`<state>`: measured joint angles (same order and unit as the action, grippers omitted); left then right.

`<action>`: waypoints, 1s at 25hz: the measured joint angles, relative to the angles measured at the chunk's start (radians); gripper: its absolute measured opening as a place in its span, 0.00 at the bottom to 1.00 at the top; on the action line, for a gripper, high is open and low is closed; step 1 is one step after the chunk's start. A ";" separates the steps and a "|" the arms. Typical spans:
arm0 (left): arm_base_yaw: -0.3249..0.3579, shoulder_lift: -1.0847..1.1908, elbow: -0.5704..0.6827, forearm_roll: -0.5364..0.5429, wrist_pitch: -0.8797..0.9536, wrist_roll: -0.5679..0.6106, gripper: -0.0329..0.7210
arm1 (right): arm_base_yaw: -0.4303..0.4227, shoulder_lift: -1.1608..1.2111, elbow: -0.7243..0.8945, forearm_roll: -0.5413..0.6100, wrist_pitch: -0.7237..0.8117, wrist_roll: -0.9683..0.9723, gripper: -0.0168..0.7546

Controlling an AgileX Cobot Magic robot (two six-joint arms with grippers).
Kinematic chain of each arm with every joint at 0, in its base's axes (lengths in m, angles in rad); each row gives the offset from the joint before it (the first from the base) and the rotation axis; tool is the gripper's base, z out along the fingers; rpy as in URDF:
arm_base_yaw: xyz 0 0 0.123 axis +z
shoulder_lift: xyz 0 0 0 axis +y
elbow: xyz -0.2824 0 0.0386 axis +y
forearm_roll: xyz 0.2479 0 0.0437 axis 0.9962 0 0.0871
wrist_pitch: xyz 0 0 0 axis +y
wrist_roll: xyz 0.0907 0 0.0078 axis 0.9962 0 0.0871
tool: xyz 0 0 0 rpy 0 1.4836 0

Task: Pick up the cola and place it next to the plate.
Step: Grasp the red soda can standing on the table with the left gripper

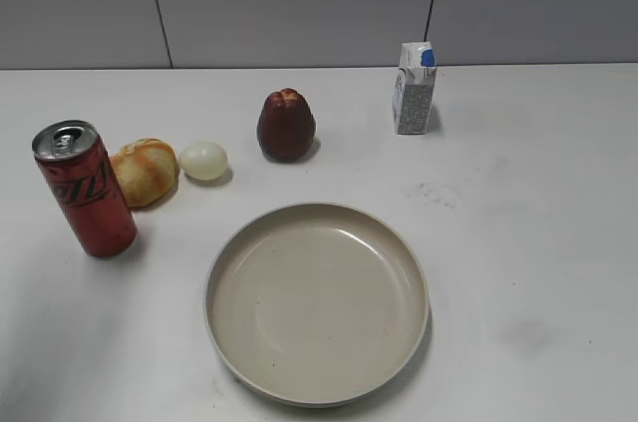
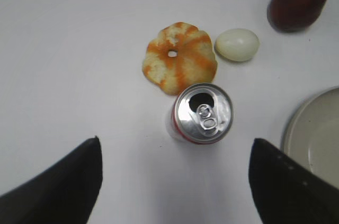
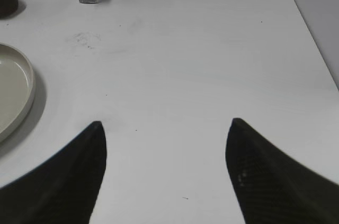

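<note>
The cola (image 1: 84, 188) stands on the table (image 1: 518, 203), left of the plate (image 1: 317, 302). The left end effector (image 2: 175, 179) hangs above the cola, spread wide, holding nothing. I think grabbing comes next: go down, then squeeze

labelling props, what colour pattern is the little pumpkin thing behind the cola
Cream with orange stripes radiating from its centre; the pumpkin shows best in the left wrist view.

Neither arm shows in the exterior view. In its wrist view the left claw (image 2: 175, 181) hangs above the bench with its fingers spread wide. The right claw (image 3: 165, 171) is likewise spread wide, holding nothing.
</note>
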<state>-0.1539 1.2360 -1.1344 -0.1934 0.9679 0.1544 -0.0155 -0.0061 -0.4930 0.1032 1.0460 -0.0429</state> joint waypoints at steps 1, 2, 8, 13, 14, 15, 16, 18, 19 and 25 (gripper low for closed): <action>-0.015 0.034 -0.022 -0.001 0.011 0.001 0.92 | 0.000 0.000 0.000 0.000 0.000 0.000 0.72; -0.033 0.063 -0.037 -0.001 0.015 0.002 0.92 | 0.000 0.000 0.000 0.000 0.000 0.000 0.72; -0.103 0.189 -0.049 0.024 0.005 0.008 0.92 | 0.000 0.000 0.000 0.000 0.000 0.000 0.72; -0.110 0.267 -0.050 0.032 -0.025 0.009 0.92 | 0.000 0.000 0.000 0.000 0.000 0.000 0.72; -0.110 0.281 -0.051 0.032 -0.030 0.009 0.92 | 0.000 0.000 0.000 0.000 0.000 0.000 0.72; -0.110 0.294 -0.051 0.032 -0.036 0.009 0.92 | 0.000 0.000 0.000 0.000 0.000 0.000 0.72; -0.111 0.306 -0.052 0.032 -0.041 0.009 0.92 | 0.000 0.000 0.000 0.000 0.000 0.000 0.72; -0.112 0.326 -0.052 0.032 -0.055 0.012 0.92 | 0.000 0.000 0.000 0.000 0.000 0.000 0.72; -0.113 0.335 -0.052 0.031 -0.063 0.016 0.92 | 0.000 0.000 0.000 0.000 0.000 0.000 0.72; -0.118 0.374 -0.053 0.043 -0.082 0.020 0.93 | 0.000 0.000 0.000 0.000 0.000 0.000 0.72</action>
<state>-0.2722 1.6098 -1.1871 -0.1508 0.8858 0.1748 -0.0155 -0.0061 -0.4930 0.1032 1.0460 -0.0429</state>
